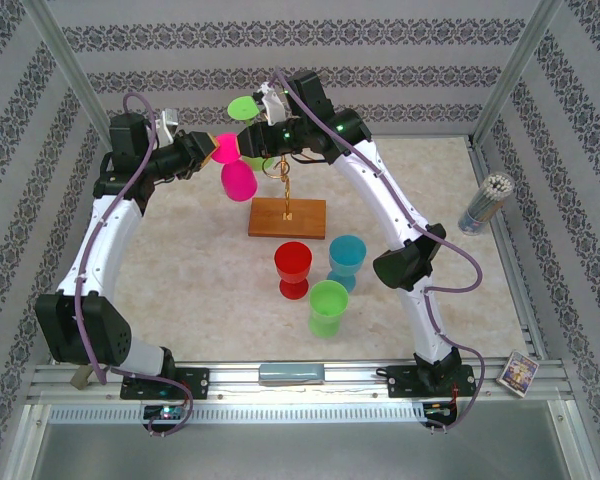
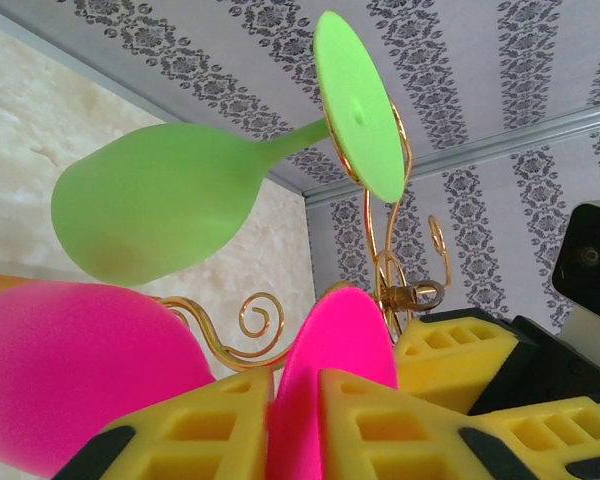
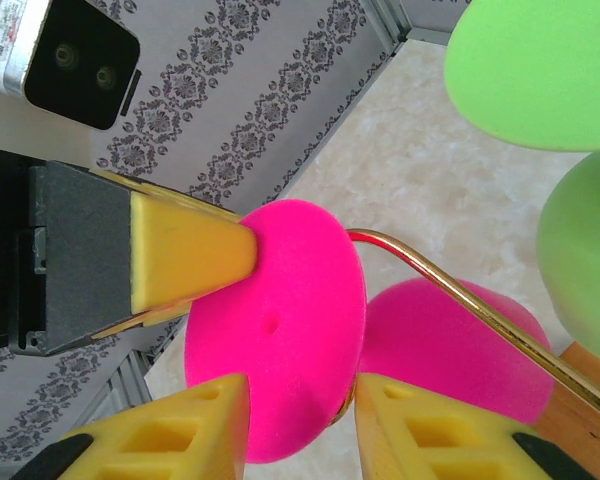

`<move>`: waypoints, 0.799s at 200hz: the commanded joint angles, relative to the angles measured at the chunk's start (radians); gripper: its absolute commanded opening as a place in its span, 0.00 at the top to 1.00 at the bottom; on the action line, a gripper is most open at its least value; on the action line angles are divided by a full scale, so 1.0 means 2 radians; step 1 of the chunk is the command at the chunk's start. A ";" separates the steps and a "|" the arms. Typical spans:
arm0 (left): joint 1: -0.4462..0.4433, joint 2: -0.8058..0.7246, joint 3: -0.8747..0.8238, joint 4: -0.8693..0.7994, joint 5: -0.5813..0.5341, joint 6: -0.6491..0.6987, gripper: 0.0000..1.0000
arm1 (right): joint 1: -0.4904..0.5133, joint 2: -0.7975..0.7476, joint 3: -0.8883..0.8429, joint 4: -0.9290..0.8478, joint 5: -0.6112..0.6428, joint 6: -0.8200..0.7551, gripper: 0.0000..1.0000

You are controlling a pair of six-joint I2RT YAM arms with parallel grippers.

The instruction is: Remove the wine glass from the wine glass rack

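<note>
Grasping stage: the pink wine glass (image 1: 238, 180) hangs bowl-down on the wine glass rack (image 1: 287, 217), its foot (image 3: 280, 320) pinched in the nearly closed left tool (image 2: 295, 385). The right tool (image 3: 300, 400) straddles that foot, half open; grip unclear. Next, probably, slide the foot out along the gold arm (image 3: 440, 280).

The near approach to the wine glass rack (image 1: 285, 200) is blocked by the red cup (image 1: 293, 268), blue cup (image 1: 346, 260) and green cup (image 1: 328, 306). Its top is crowded by the pink glass (image 1: 237, 178) and green glass (image 1: 244, 105). Open bench (image 1: 180, 250) is left on its left.
</note>
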 commanded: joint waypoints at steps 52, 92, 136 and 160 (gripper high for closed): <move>-0.006 -0.019 0.015 0.009 0.000 0.006 1.00 | -0.002 -0.014 -0.006 -0.002 -0.009 0.001 0.57; -0.006 -0.014 0.015 0.028 0.009 -0.013 1.00 | -0.002 -0.021 -0.005 0.003 -0.007 0.005 0.54; -0.006 -0.004 0.024 0.056 0.015 -0.042 1.00 | -0.002 -0.034 -0.005 0.005 -0.002 0.005 0.51; -0.006 0.005 0.034 0.072 0.017 -0.056 1.00 | -0.002 -0.040 -0.005 0.007 -0.001 0.005 0.50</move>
